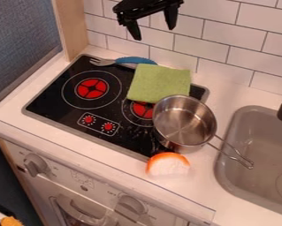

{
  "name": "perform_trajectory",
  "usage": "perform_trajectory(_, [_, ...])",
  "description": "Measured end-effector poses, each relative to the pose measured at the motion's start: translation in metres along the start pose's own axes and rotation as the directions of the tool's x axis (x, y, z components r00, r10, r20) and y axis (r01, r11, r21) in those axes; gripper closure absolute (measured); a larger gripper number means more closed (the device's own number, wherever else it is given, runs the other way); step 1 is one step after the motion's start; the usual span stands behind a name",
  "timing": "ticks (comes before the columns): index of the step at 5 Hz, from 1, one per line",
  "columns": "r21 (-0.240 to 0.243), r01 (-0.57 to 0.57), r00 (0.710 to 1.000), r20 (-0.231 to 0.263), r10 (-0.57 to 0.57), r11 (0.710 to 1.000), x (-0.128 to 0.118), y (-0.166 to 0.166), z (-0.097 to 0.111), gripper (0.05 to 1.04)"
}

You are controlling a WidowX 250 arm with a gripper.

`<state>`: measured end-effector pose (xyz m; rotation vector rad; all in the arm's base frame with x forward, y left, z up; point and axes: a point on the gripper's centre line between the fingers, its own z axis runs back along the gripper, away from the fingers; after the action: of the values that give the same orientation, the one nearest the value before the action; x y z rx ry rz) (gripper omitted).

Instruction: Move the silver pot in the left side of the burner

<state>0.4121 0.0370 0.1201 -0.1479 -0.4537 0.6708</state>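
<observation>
We see the gripper (154, 32) at top centre, jaws parted, empty; the silver saucepan (184, 122) sits right of centre. We should grasp one side firmly, lifting clear of the green cloth (158, 83) before moving left.

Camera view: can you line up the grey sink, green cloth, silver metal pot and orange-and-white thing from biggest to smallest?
1. Grey sink
2. Silver metal pot, handle included
3. Green cloth
4. Orange-and-white thing

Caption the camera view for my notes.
Silver pot at the right side of the stove, green cloth alongside, open gripper above.
</observation>
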Motion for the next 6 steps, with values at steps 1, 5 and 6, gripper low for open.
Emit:
perform_trajectory(1, [0.025, 0.001, 0.999, -0.042, 0.0, 1.0, -0.011, 0.007, -0.014, 0.085])
perform_trajectory(5, [0.04, 0.181, 0.969, -0.179, -0.171, 0.983, -0.103, 0.015, 0.0, 0.085])
perform_trajectory(6, [0.038, 0.223, 0.952, -0.223, -0.209, 0.974, -0.121, 0.025, -0.007, 0.085])
